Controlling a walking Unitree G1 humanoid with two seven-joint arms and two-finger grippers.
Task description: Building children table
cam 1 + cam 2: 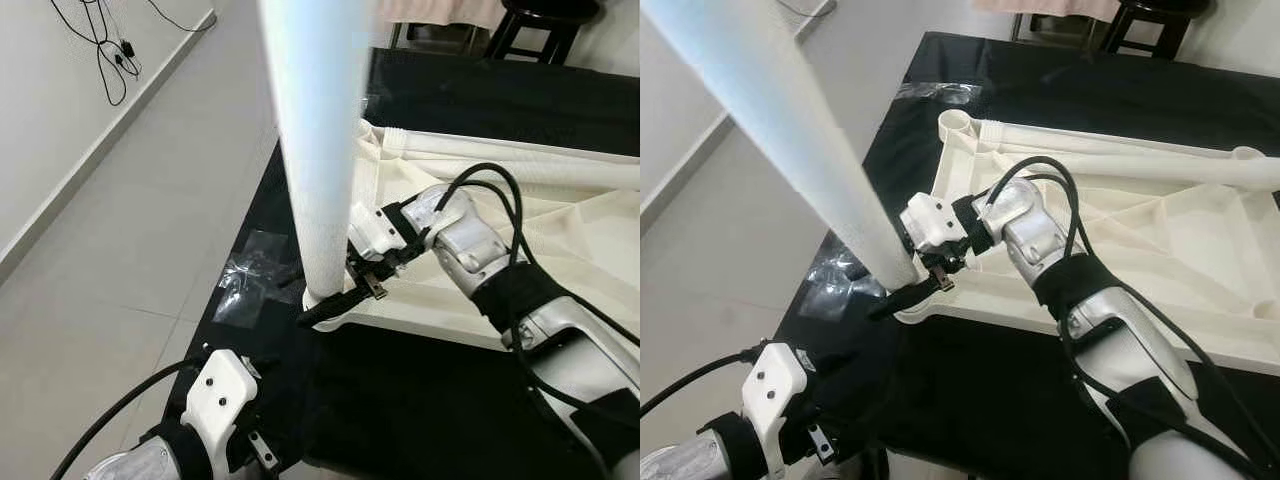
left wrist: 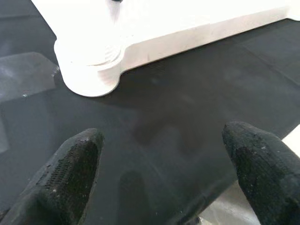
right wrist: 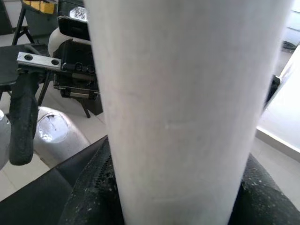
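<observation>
So, quick rundown of where I'm at:

Right gripper: my right gripper is at the centre of the left eye view, fingers clamped around the bottom of the white table leg. In the right wrist view the black pads sit either side of that leg, pressed right up against it.

Table leg: it stands upright from the near-left corner socket of the tabletop and runs out the top of the frame.

Tabletop: cream plastic tabletop, lying upside down with its ribs showing, on a black mat, taking up the right half of the frame.

Second leg: another white leg lies flat along the far edge of the tabletop.

Left gripper: my left gripper hovers low over the mat near the bottom left, fingers spread wide, nothing in them, and that corner socket is just ahead of it.

Other stuff: crinkly clear plastic wrap on the mat just left of the leg, grey tiled floor at left.
</observation>
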